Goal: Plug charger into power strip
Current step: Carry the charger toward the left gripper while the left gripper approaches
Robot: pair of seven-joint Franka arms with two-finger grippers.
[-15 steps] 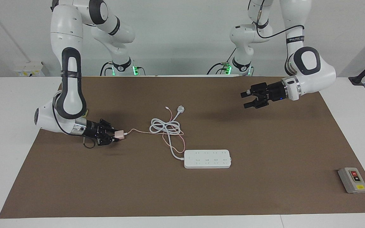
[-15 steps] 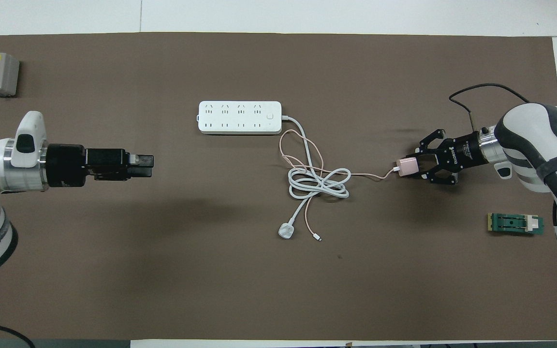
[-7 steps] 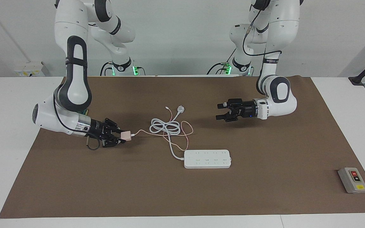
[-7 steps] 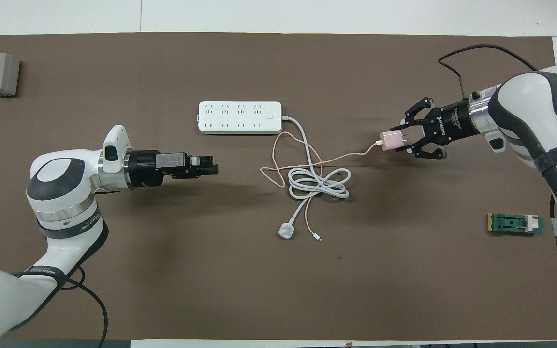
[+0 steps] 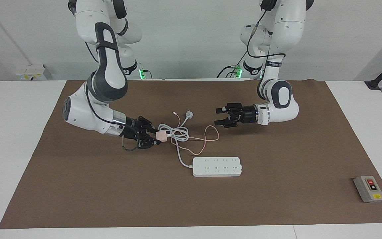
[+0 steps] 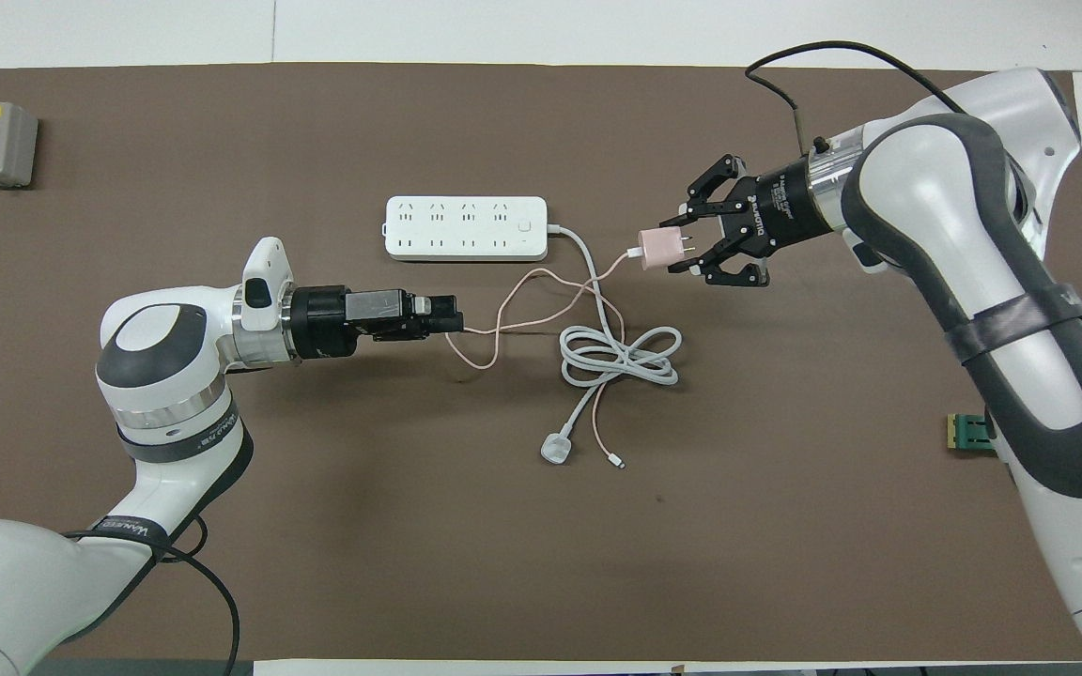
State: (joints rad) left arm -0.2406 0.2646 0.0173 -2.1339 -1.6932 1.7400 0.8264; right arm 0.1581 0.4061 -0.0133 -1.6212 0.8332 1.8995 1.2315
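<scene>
- Up in the air, the right gripper (image 6: 682, 252) pinches the charger (image 6: 661, 249) between its fingertips.
- Only the overhead view shows the charger's two metal prongs. They point at 3 o'clock there, back into the right gripper. The pink cable (image 6: 503, 319) leaves the charger at 9 o'clock.
- In that view the charger sits at 3 o'clock from the power strip (image 6: 466, 227), apart from it.
- The facing view hides the prongs. It shows the charger just beside the coiled white cord (image 5: 174, 132).
- The power strip lies flat on the counter (image 5: 12, 132), sockets up. Its long side runs from 9 to 3 o'clock in both views.
- The left gripper (image 5: 217, 117) hangs over the pink cable with fingers spread, holding nothing.
- A small green part (image 6: 968, 432) peeks out by the right arm in the overhead view only.
</scene>
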